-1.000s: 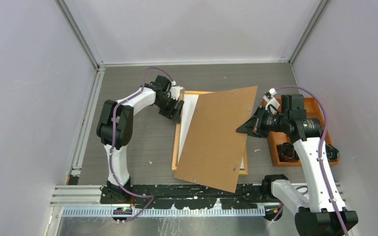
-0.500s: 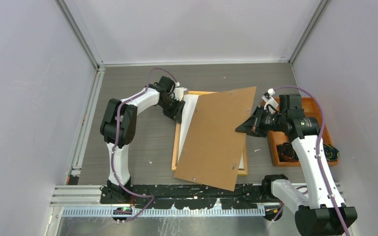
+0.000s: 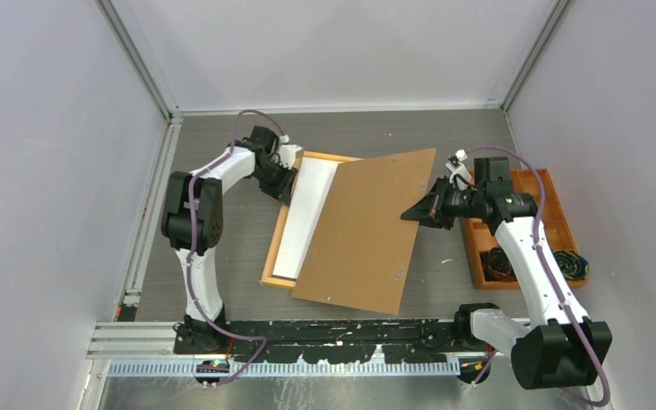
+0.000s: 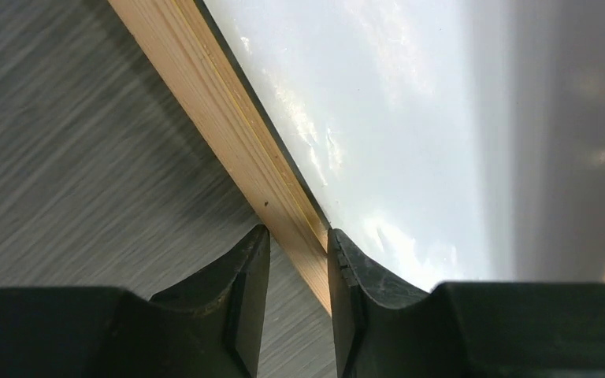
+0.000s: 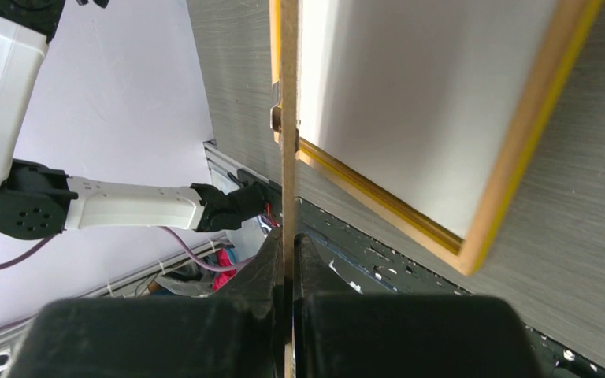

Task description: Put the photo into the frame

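Observation:
The frame (image 3: 274, 249) lies back-up on the table, its tan wood rail showing. Inside it lies the photo (image 3: 304, 212), plain white reverse up. My left gripper (image 3: 286, 181) is shut on the frame's far-left rail (image 4: 220, 118), one finger outside the rail and one on the photo (image 4: 378, 118) side. My right gripper (image 3: 417, 211) is shut on the right edge of the brown backing board (image 3: 363, 235), held tilted above the frame's right half and hiding it. In the right wrist view the board (image 5: 289, 118) is edge-on between the fingers, with the frame (image 5: 520, 150) below.
An orange compartment tray (image 3: 530, 173) stands at the right, with dark bundled items (image 3: 500, 263) in its near compartments. Grey walls close in the table on three sides. A black rail (image 3: 350, 329) runs along the near edge by the arm bases.
My left gripper closed on the frame's rail and drew the frame leftward, turning it slantwise. The right gripper shifted left with the backing board.

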Motion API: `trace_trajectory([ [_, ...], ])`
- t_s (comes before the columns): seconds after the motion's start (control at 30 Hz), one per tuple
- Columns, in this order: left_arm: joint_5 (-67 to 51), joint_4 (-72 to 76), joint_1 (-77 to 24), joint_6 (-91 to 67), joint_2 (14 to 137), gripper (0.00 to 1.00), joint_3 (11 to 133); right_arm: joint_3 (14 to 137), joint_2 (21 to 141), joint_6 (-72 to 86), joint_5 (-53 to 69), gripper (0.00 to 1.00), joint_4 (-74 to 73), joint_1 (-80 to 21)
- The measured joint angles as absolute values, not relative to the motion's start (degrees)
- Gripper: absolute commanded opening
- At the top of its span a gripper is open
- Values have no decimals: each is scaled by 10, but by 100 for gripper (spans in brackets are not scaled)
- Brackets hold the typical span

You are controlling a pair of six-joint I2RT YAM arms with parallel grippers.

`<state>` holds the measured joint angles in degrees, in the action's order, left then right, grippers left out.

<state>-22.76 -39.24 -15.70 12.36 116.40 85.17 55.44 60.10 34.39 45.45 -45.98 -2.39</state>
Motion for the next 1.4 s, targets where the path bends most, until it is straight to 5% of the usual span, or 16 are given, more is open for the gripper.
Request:
trace_trajectory([
  [0.13, -205, -406, -127, 159, 1153, 39, 848, 553, 638, 364, 462, 1, -411, -30],
  [0.27, -195, -424, -115, 183, 1134, 68, 843, 553, 679, 384, 466, 1, -349, -51],
  [0.4, -216, -445, -108, 189, 1111, 79, 843, 573, 744, 395, 472, 1, -310, -83],
  [0.83, -266, -491, -14, 202, 1040, 74, 898, 624, 896, 450, 502, 1, -166, -101],
  [1.4, -207, -426, -17, 231, 1079, 56, 777, 641, 978, 451, 518, 1, -112, -116],
])
